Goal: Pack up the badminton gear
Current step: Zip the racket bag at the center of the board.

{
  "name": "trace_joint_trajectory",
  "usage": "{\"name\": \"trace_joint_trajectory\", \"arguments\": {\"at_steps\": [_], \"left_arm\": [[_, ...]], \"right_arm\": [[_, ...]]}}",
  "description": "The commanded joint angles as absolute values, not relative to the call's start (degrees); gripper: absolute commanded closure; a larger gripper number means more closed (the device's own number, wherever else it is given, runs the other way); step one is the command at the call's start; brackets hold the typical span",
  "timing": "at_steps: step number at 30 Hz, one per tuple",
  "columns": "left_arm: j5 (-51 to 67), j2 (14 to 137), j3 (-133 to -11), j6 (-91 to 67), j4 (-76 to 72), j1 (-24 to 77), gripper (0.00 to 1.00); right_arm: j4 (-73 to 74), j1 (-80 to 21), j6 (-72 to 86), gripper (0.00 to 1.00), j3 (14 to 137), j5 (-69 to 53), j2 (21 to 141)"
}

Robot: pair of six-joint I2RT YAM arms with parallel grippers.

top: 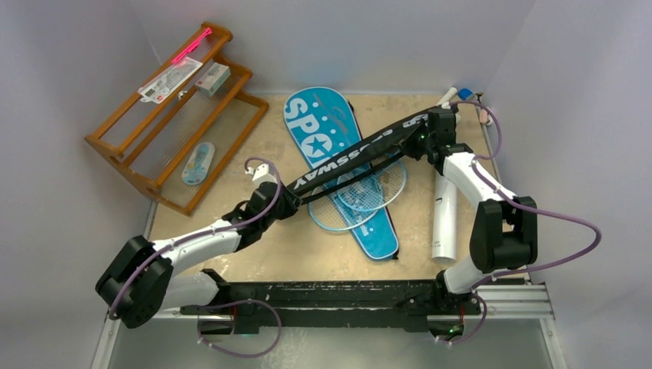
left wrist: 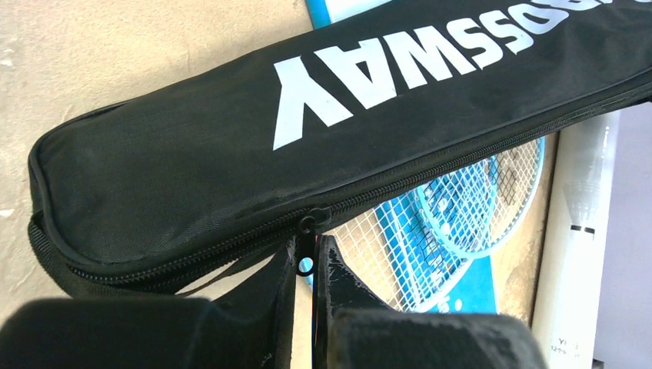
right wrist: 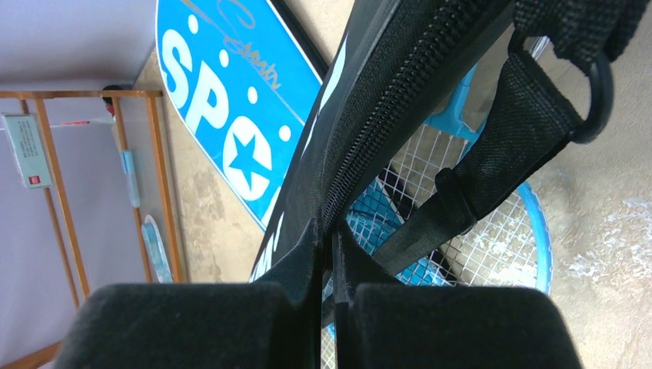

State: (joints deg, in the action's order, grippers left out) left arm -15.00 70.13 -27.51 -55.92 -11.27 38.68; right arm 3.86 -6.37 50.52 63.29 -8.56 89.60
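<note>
The black CROSSWAY cover [top: 361,154] hangs stretched between my two grippers above the table. My left gripper [top: 283,198] is shut on its zipper pull [left wrist: 307,244] at the near-left end. My right gripper [top: 430,132] is shut on the cover's zipped edge [right wrist: 338,192] at the far-right end. Under it lie light-blue rackets [top: 373,188] on the blue SPORT cover [top: 327,127]. The rackets also show in the left wrist view [left wrist: 461,207]. The long white tube [top: 444,219] lies at the right. No shuttlecocks show.
A wooden rack [top: 173,115] with small packaged items and a pink stick stands at the back left. White walls close in the table on three sides. A black strap [right wrist: 492,154] with a ring hangs from the cover.
</note>
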Motion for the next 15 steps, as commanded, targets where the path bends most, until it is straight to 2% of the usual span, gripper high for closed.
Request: {"name": "trace_joint_trajectory", "arguments": {"at_steps": [1,6,15], "left_arm": [[-18.5,66.4,-31.2,-53.0,-1.8,38.3,1.0],[-18.7,64.9,-35.2,-51.8,11.6,38.2,1.0],[-18.5,60.3,-34.3,-50.7,19.6,34.9,1.0]], "right_arm": [[3.7,-6.6,50.7,1.0,63.8,-7.6,87.3],[4.8,-6.6,50.4,1.0,64.6,-6.5,87.5],[5.7,-6.6,50.4,1.0,64.9,-5.6,86.9]]}}
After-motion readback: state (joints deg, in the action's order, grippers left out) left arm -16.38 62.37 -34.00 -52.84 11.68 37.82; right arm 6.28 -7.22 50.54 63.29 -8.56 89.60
